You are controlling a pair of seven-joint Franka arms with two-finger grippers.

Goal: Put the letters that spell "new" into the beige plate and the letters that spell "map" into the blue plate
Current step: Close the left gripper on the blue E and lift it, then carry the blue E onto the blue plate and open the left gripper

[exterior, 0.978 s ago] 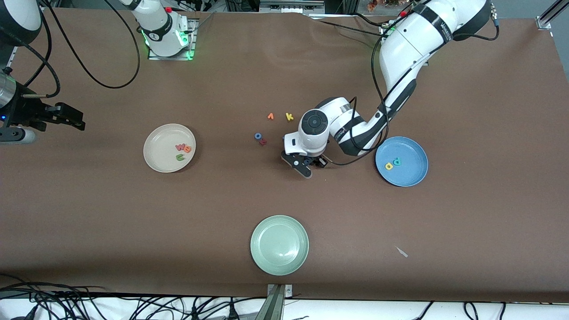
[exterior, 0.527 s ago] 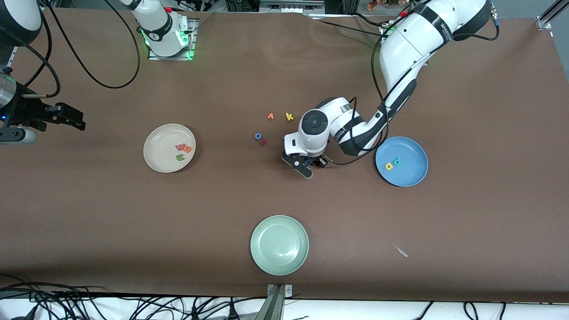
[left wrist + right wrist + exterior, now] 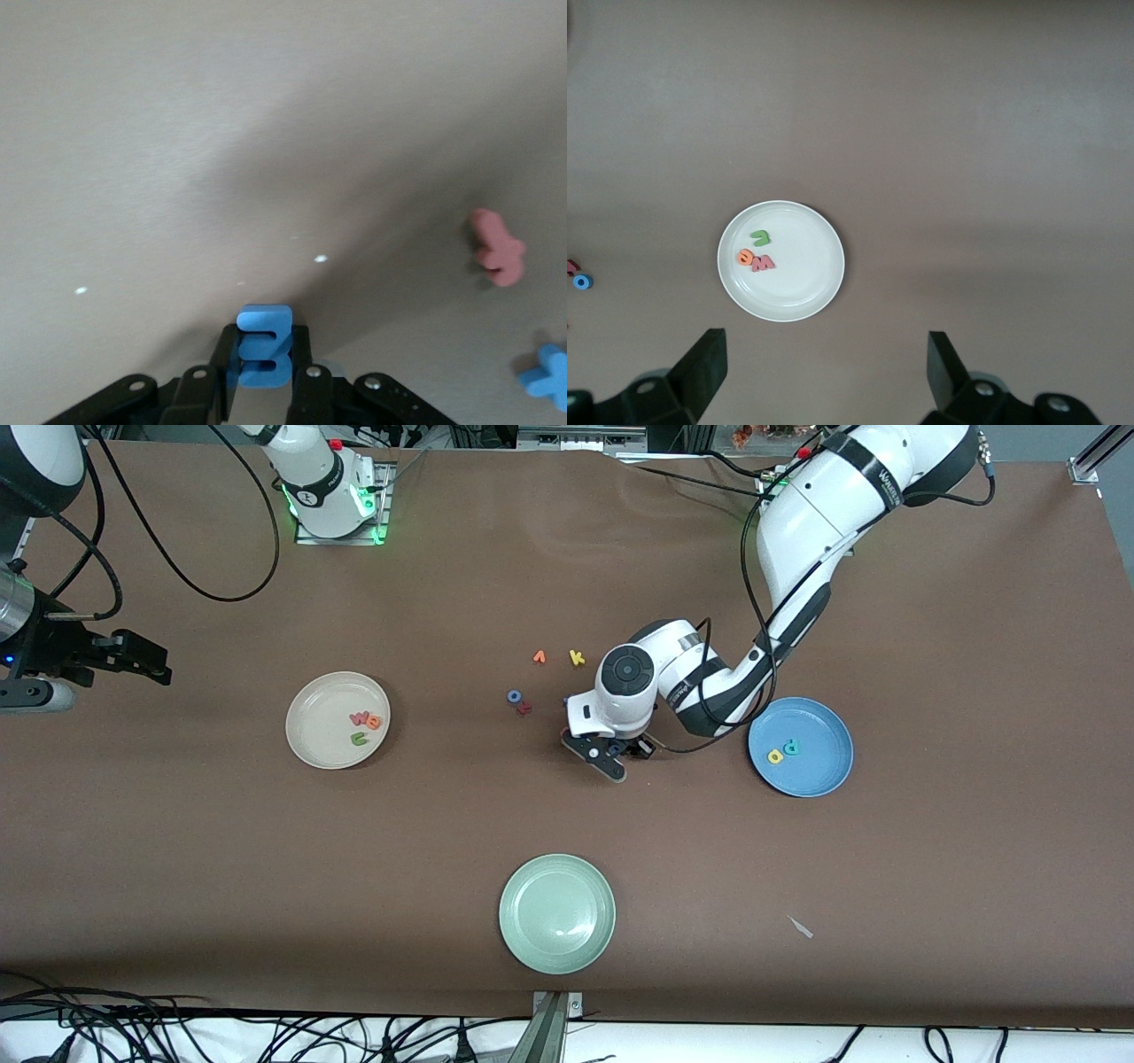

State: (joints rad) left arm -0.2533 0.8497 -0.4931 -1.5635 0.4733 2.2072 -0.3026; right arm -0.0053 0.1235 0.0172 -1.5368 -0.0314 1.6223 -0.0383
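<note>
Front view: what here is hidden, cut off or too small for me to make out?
- Small blue foam letter m: in the front view, the left gripper shut on it and the wrist above cover it almost wholly; the left wrist view shows it.
- Right gripper: the front view's edge cuts off its arm; it waits, open.
- Tiny foam letters in the round blue plate: too small to read surely.

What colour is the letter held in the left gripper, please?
Blue; the m shows best in the left wrist view, pinched by the left gripper.
</note>
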